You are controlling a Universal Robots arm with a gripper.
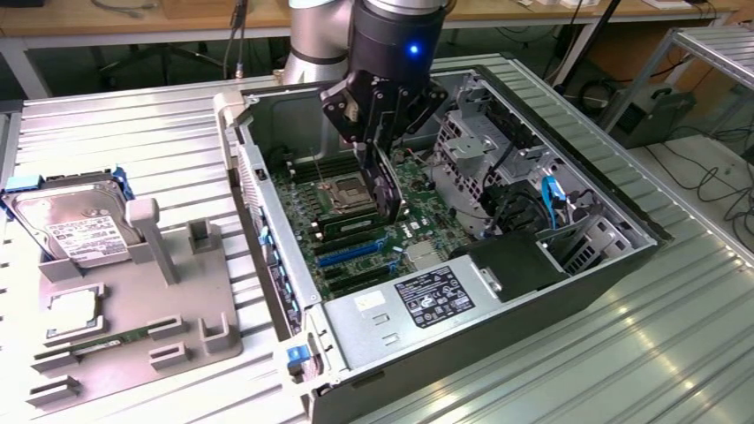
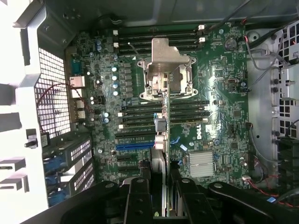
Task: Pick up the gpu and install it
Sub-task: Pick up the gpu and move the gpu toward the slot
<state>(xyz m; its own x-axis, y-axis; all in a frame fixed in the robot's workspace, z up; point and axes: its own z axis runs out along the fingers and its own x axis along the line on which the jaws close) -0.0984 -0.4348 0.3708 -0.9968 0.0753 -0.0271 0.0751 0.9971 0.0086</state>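
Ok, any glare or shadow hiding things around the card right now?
Wrist view: case wall washed out white, glare patches on the motherboard, gpu edge-on, not washed out. Exterior view: even light, only soft sheen on the table.

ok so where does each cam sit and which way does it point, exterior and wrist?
Exterior view: off the arm, raised, angled down on the open PC case and the grey parts tray at the exterior view's left; shows the arm and hand gripping the gpu.
Wrist view: on the wrist, looking along the hand down onto the motherboard; its fingers flank the gpu, seen edge-on.
Shared: hand, gpu, motherboard, CPU socket.
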